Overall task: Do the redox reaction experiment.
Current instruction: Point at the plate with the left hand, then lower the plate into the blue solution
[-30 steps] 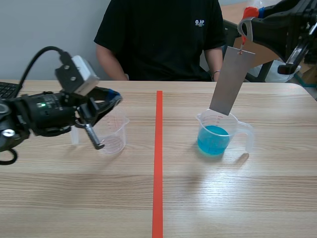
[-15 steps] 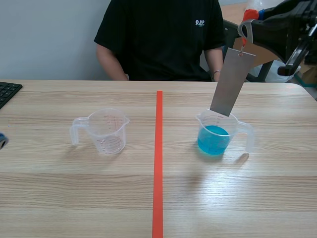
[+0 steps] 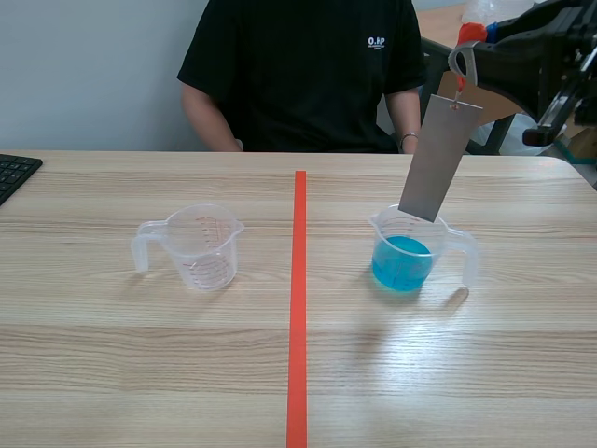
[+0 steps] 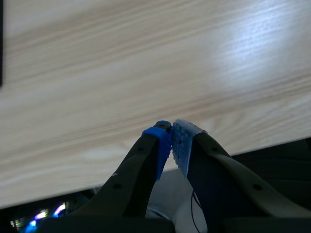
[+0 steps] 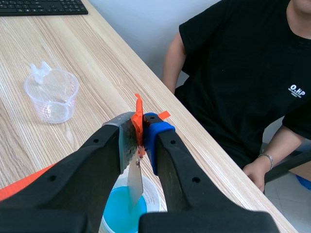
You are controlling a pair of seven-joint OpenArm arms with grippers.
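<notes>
My right gripper (image 5: 137,131) is clamped on the orange tab (image 5: 138,114) of the grey metal plate (image 3: 433,159), which hangs tilted over the cup of blue liquid (image 3: 403,257), lower end at its rim. The empty cup (image 3: 201,247) stands well apart from that cup, across the tape line (image 3: 297,308). My left gripper (image 4: 171,138) is closed on nothing, pads touching

We log tape line (image 3: 297,308) running down middle of bench (image 3: 140,373). Left of line: empty cup (image 3: 198,245). Right of line: cup with liquid (image 3: 409,252). Strip (image 3: 435,159) hangs tilted from right gripper (image 3: 464,58), lower end at that cup's mouth. Keyboard (image 3: 14,173) at bench's far-left edge. Person (image 3: 298,75) behind bench.
</notes>
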